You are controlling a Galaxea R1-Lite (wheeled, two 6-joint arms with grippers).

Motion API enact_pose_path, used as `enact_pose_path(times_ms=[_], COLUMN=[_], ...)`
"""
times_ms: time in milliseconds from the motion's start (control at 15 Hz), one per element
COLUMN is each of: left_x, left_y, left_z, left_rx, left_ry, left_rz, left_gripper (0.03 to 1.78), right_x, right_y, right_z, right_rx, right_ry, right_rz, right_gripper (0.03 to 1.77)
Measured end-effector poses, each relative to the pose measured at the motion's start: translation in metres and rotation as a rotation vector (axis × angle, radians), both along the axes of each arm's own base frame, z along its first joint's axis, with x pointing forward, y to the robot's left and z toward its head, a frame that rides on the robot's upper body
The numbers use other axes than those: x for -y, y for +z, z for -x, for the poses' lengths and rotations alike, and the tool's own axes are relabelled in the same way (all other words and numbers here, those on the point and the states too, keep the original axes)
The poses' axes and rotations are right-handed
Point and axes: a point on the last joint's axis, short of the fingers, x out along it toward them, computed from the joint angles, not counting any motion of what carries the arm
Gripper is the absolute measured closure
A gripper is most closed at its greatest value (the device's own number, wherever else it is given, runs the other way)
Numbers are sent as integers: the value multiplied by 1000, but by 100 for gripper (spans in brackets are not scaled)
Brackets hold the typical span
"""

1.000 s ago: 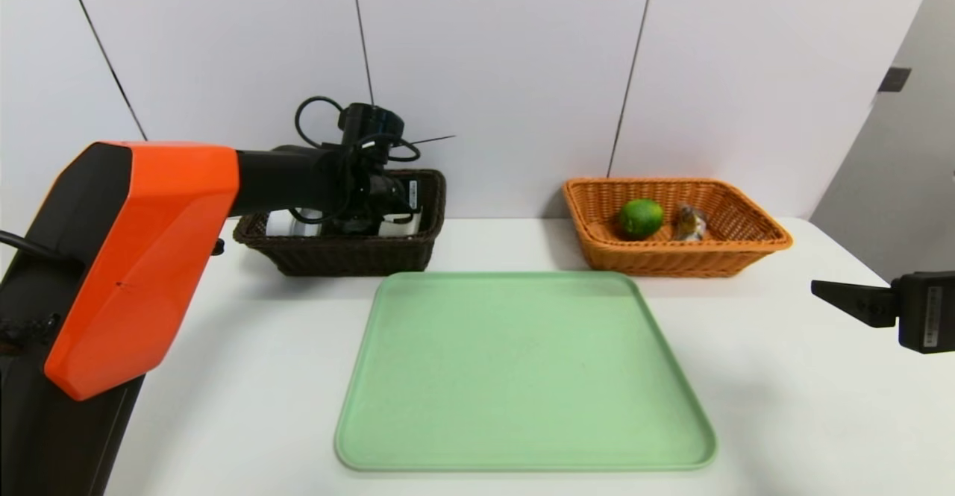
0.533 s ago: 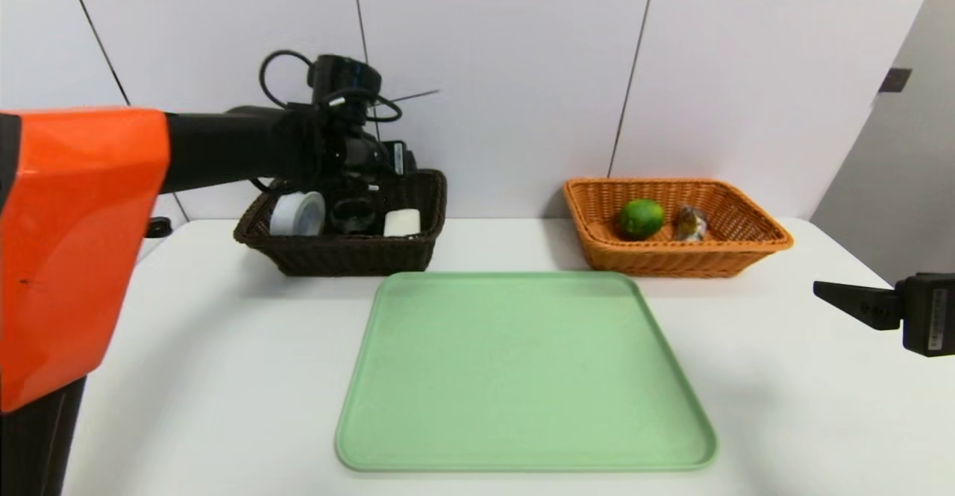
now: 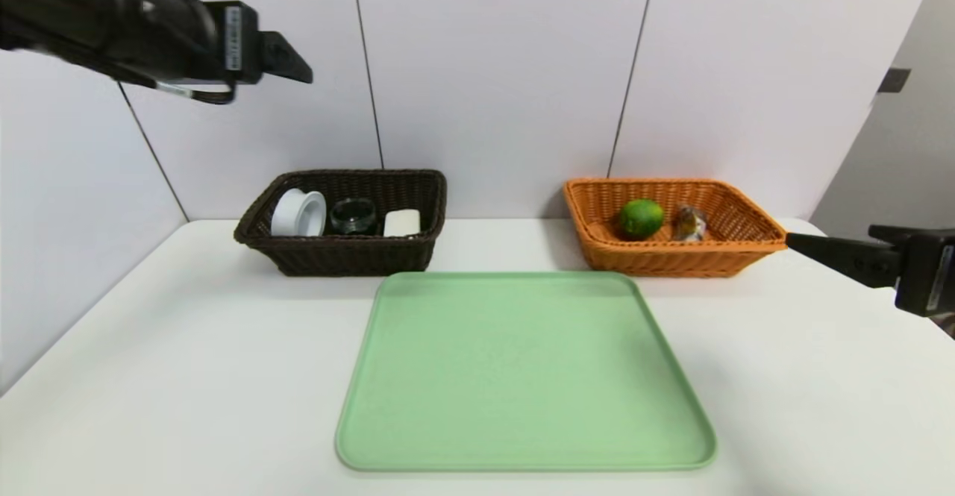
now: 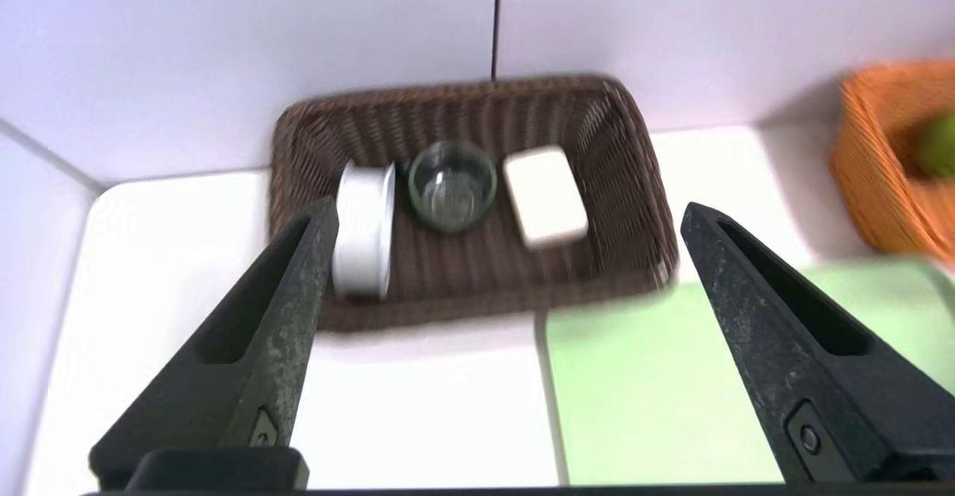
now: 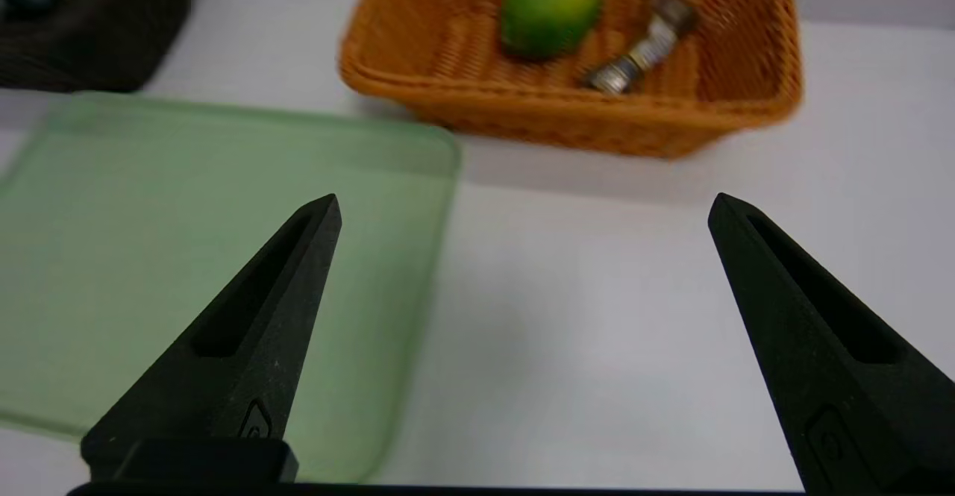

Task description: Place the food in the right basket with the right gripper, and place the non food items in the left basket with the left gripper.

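Note:
The dark brown left basket (image 3: pixel 418 246) (image 4: pixel 627 145) holds the non food items: a white ring-shaped roll (image 3: pixel 298 213) (image 4: pixel 362 231), a glass cup (image 3: pixel 352 215) (image 4: pixel 452 186) and a white bar (image 3: pixel 402 222) (image 4: pixel 545 196). In the orange right basket (image 3: pixel 671 261) (image 5: pixel 522 112) lies the food: a green lime (image 3: pixel 640 218) (image 5: pixel 550 10) and a wrapped stick of sweets (image 3: pixel 690 224) (image 5: pixel 638 54). My left gripper (image 3: pixel 298 71) (image 4: pixel 507 209) hangs open and empty, high above the table at the far left. My right gripper (image 3: pixel 802 246) (image 5: pixel 526 205) is open and empty, well above the table in front of the orange basket's right corner.
A light green tray (image 3: pixel 522 369) (image 5: pixel 149 257) lies in the middle of the white table (image 3: pixel 186 369), in front of both baskets. A white panelled wall (image 3: pixel 507 71) stands right behind the baskets.
My left arm has lifted out of the dark basket and drawn back up and to the left, its jaws opening wider. The right gripper has shifted slightly up and toward the orange basket.

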Motion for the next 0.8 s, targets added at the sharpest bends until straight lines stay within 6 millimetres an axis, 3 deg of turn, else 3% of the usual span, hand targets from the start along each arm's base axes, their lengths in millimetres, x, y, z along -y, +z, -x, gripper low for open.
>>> enact_pose_path(times_ms=[200,400,600,800], left_x=[-32,-71,-89,-93], left_y=[13,5,-17,-60], left_z=[81,142,202,253], left_rx=[5,37,69,73], left_ry=[17,170,291,337], left_rz=[-4,2,7,6], left_gripper=[16,14,14,13], right_x=[-4,0,7,13], right_y=[12,18,3,-22], right_z=[-6,-7,11,46], right_rx=[80,102,84,80], right_ry=[125,49,-32,-115], right_rz=[-50,-42,-24,9], right_gripper=[10,10,10,10])
